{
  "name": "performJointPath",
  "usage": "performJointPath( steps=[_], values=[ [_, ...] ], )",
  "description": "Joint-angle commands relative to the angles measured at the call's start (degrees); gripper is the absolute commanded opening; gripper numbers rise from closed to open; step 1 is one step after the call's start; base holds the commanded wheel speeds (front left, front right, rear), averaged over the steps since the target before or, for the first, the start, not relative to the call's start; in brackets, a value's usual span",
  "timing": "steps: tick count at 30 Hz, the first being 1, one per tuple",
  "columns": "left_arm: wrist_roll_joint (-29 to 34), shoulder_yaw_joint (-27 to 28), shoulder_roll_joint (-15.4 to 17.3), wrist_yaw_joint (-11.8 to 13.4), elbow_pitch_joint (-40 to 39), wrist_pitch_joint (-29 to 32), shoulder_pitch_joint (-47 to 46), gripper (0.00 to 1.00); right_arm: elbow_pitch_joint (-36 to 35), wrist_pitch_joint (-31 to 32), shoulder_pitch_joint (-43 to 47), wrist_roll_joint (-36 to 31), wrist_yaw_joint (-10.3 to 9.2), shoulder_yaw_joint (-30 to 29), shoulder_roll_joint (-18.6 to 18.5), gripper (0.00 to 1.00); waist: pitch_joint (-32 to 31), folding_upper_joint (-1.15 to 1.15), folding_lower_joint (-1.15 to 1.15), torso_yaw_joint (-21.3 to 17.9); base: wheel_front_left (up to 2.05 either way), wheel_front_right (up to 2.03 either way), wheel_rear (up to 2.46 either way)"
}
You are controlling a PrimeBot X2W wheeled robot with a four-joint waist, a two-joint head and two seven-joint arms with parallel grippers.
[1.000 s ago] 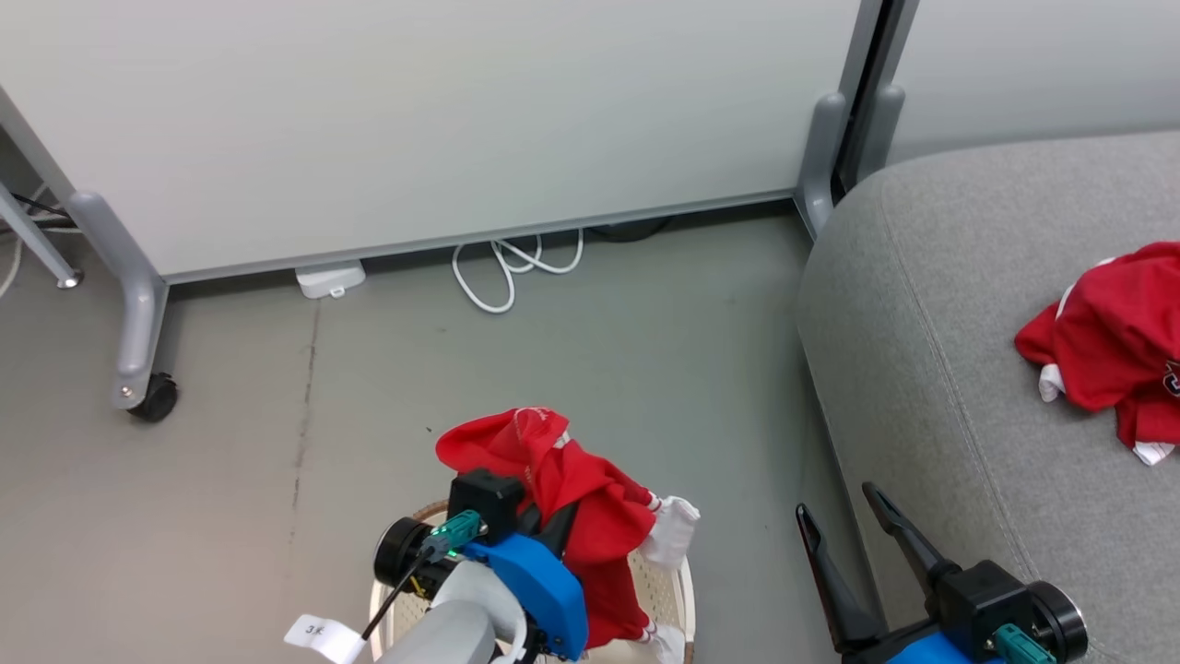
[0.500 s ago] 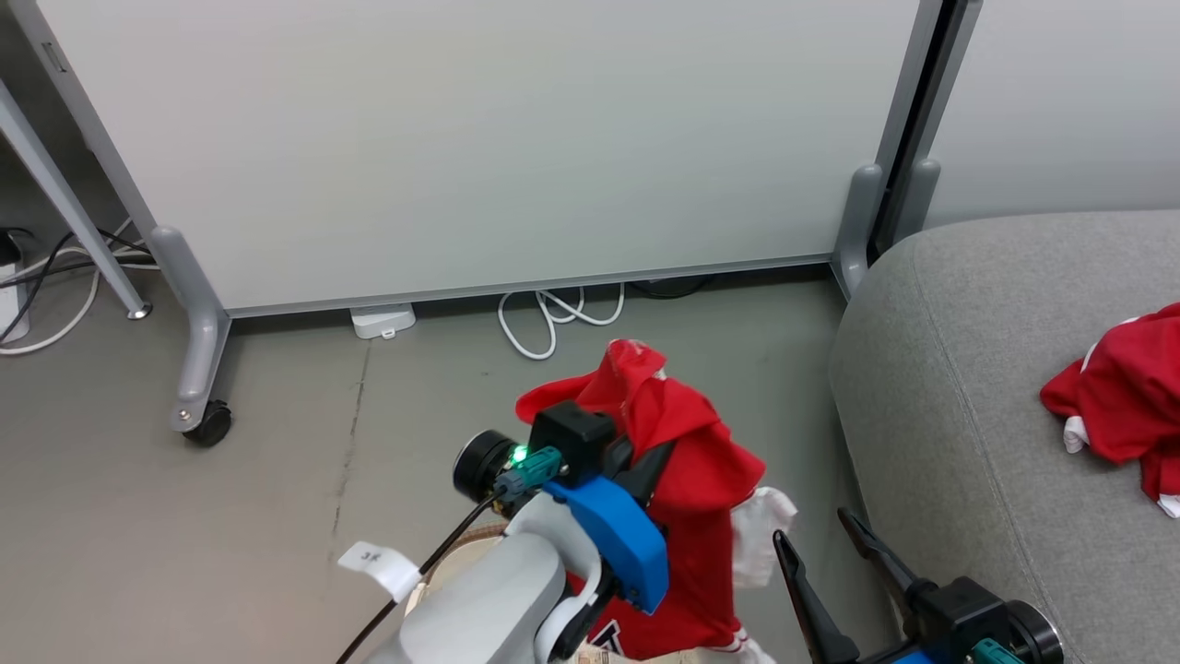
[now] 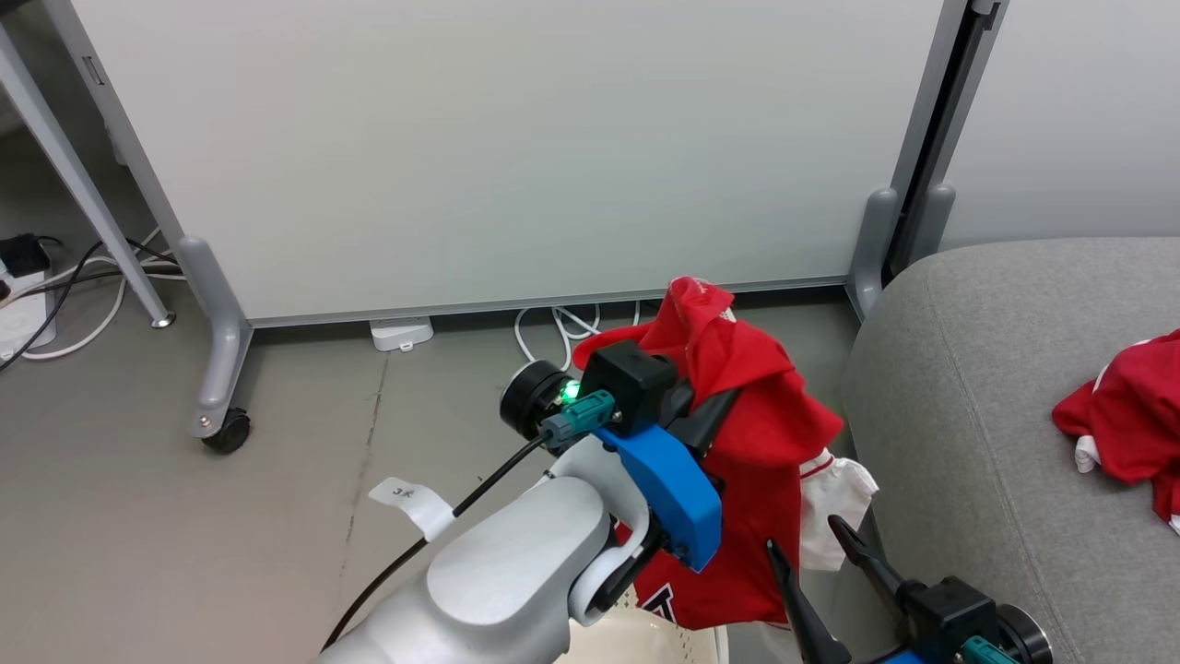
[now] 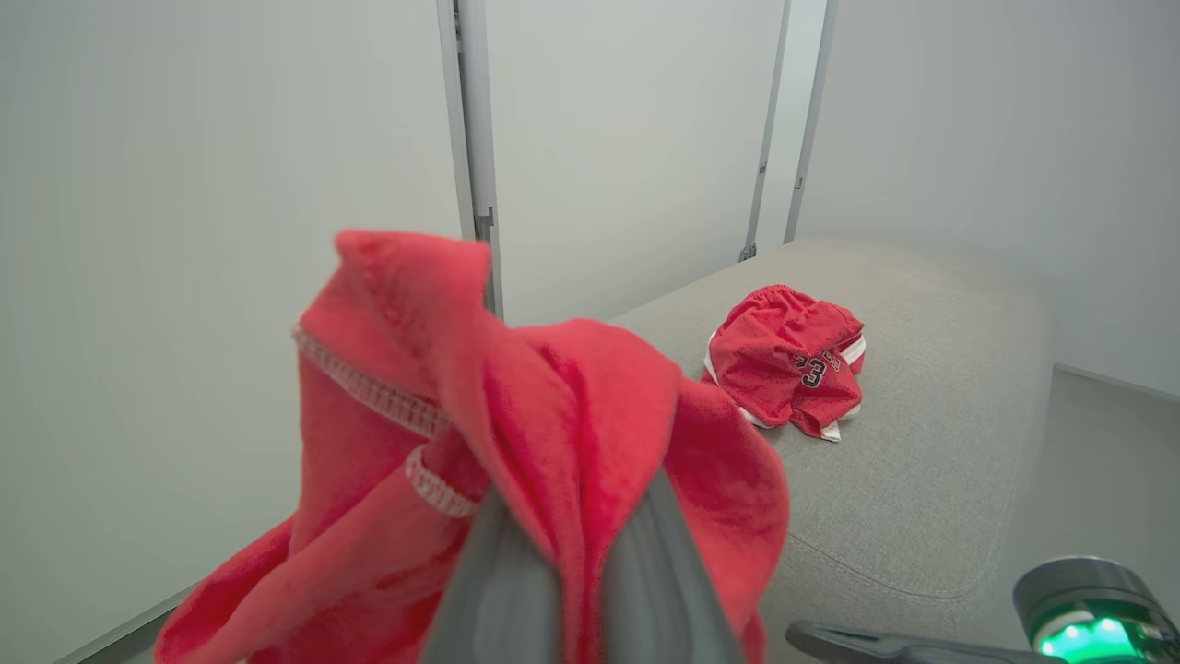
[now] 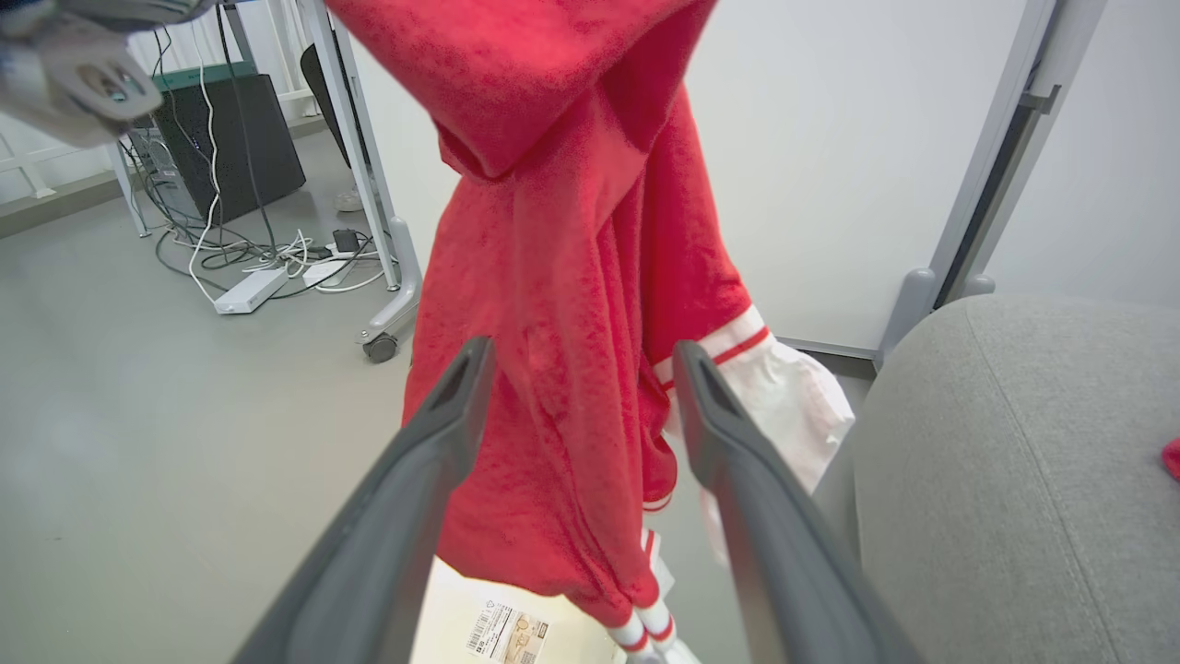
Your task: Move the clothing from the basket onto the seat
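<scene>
Now nearer the seat (image 3: pixel 968 415): red garment (image 3: pixel 761 443) aloft.

Ahead of me a pale partition panel (image 3: pixel 461 157) stands on grey legs, with a black castor (image 3: pixel 228 431) under its left foot. Grey floor (image 3: pixel 138 535) lies beneath. White cable (image 3: pixel 544 337) loops at the panel's base, and more cables (image 3: pixel 64 277) lie far left.

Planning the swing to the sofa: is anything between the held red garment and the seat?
Only the open right gripper, low beside the garment hanging from the left gripper, near the seat edge. A level swing probably drags the cloth into it.
</scene>
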Motion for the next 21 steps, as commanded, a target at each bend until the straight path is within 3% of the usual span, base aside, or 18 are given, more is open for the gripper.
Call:
performJointPath(
  steps=[1, 21],
  values=[
    [-0.97, -0.88, -0.03, 0.62, -0.8, -0.11, -1.59, 0.0, 0.16, 0.12, -0.51, 0.14, 0.03, 0.12, -0.02, 1.0, -0.17, 0.0, 0.0, 0.16, 0.0, 0.0, 0.0],
    [-7.45, -7.98, -0.01, 3.25, -2.2, -2.02, -4.49, 0.0, 1.11, 0.86, -1.66, 0.72, 0.03, 1.07, -0.02, 1.0, -0.97, 0.0, 0.0, 0.09, 0.0, 0.0, 0.0]
  ],
)
